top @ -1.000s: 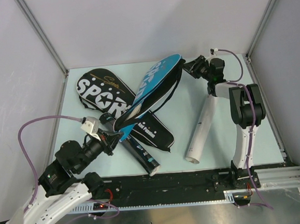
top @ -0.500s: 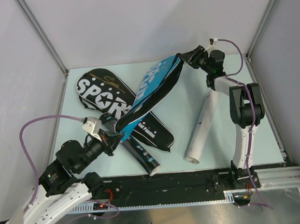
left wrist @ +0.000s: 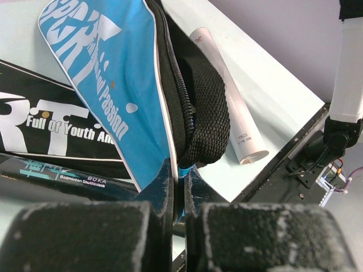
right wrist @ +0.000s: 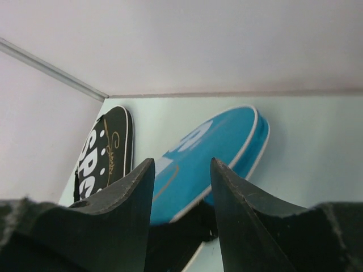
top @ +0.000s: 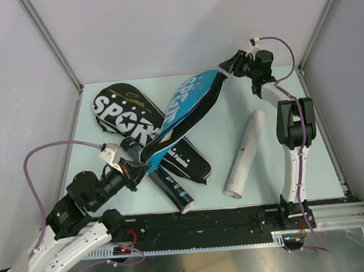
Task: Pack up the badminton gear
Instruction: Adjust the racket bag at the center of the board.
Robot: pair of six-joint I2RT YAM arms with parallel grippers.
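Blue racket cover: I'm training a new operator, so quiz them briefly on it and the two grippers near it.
1. True or false: the blue cover slants above the black cover.
2. Fill in: the right gripper, at the blue cover's wide end, is ___ (open/shut).
3. What pinches the blue cover's narrow end? A) the left gripper B) the right gripper C) nothing

Key: 1 true; 2 open; 3 A.

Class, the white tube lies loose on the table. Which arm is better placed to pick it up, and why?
Right. The white tube lies on the robot's right, and the right gripper is open, apparently empty. The left gripper is shut on the blue cover.
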